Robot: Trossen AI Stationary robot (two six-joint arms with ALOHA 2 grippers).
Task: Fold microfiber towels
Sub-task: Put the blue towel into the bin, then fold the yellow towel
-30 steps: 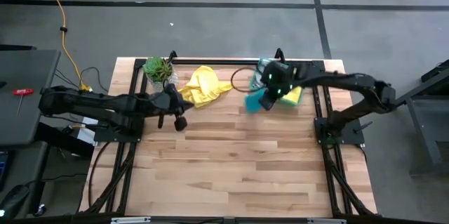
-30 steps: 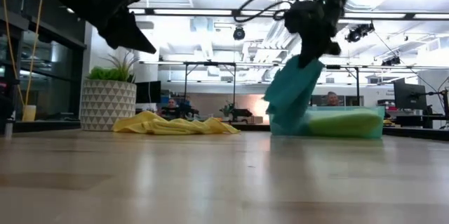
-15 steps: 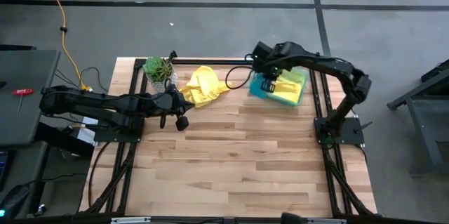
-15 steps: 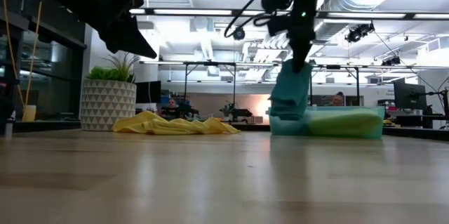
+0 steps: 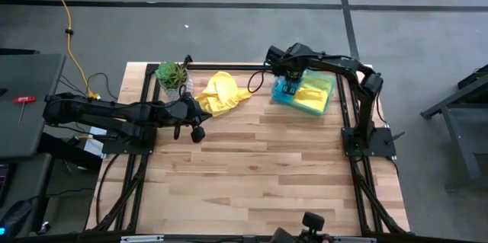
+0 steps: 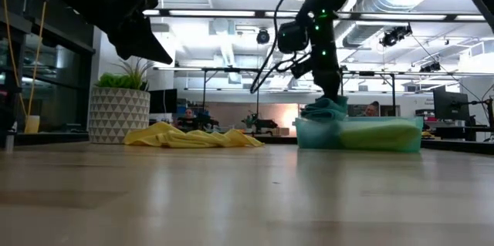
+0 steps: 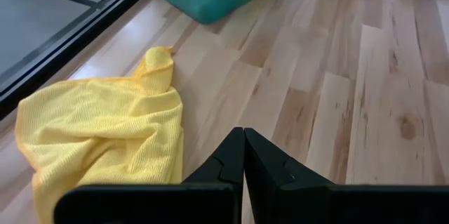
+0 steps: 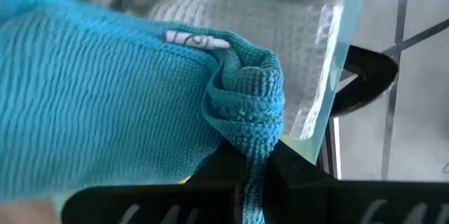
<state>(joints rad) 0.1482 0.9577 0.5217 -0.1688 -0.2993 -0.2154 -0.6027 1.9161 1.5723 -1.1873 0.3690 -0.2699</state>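
Right gripper (image 5: 287, 87): clenched on a bunched fold of the teal-blue microfiber towel (image 8: 105, 104), directly over the translucent green rectangular tray (image 5: 324, 106) at the bench's far right corner
Left gripper (image 7: 243, 155): clenched on nothing, pointing at the crumpled yellow microfiber towel (image 5: 219, 92) just beside it, near the far edge
Nearer arm: left, for the yellow towel

Right hand (image 5: 287, 87) lowers teal towel (image 5: 284, 94) into tray (image 5: 326, 103).
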